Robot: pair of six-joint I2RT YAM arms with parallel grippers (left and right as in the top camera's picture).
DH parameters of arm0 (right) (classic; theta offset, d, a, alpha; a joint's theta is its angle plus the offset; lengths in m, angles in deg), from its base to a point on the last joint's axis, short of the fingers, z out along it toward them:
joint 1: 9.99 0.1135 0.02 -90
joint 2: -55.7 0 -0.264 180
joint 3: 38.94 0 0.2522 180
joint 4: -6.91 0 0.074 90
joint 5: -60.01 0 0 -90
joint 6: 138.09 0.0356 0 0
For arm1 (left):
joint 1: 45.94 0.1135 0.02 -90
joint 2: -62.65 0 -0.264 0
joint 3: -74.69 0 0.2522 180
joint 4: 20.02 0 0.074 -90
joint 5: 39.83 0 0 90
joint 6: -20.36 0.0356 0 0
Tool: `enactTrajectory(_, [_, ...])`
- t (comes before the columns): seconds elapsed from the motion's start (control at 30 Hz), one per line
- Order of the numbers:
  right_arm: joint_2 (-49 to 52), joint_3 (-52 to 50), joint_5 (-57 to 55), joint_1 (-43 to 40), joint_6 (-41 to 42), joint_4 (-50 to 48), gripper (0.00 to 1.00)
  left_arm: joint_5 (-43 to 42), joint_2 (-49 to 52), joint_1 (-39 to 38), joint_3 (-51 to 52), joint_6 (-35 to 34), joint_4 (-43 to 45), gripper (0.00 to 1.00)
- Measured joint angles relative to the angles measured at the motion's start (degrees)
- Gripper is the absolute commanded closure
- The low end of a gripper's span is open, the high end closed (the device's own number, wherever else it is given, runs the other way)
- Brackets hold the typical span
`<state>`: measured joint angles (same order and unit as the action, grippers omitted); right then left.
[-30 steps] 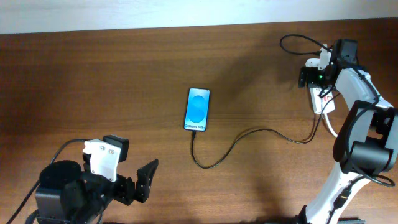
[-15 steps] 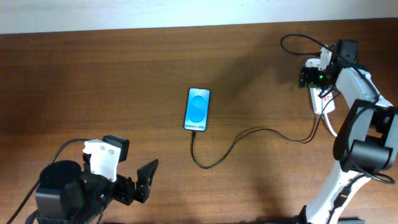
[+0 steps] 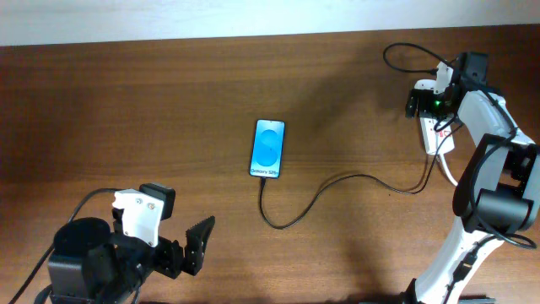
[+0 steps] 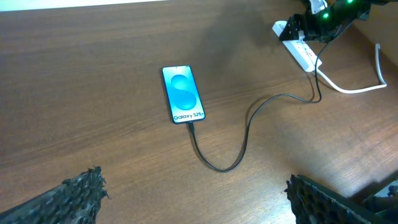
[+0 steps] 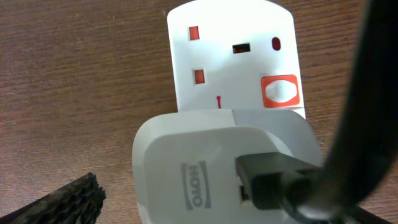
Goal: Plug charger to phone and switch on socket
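Brown wood-grain tabletop (image 3: 126, 101), seen from above and from two wrist cameras. Near its middle, a phone (image 3: 268, 149) lying flat, screen up and lit bright blue, with a darker circle and dark text reading "Galaxy S25+". At the phone's near short edge, the small black connector of a thin black charger cable (image 3: 359, 176) — meeting that edge, apparently plugged in. From there, one loose loop toward the front, then a wavy run rightward to a white socket strip (image 3: 432, 135) near the far right corner, well apart from the phone. Thick white cord (image 4: 357, 90) curving away from the strip's near end.

Up close from the right wrist: rounded end of the strip with red-marked slots and a red switch (image 5: 280, 90) with a white centre; on or off, cannot tell. Just beside these, a white plug adapter (image 5: 205, 168) seated on the strip, a black connector pushed into its face.

Right tool (image 3: 419, 100) over the strip's far end; only one ridged black fingertip (image 5: 62, 199) in its own view, but spread wide. Left tool (image 4: 193, 186) at the near left corner — fingers spread wide over bare wood, well away from phone and strip.
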<state>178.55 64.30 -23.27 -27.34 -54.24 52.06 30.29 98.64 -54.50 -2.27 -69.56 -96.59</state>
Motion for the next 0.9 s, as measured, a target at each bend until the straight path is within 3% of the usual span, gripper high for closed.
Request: enactTrajectory(0.9, [-0.2, 0.5, 0.1, 0.0, 3.2, 2.0, 0.01, 0.0, 0.0, 0.0, 0.0, 0.0, 0.0, 0.01])
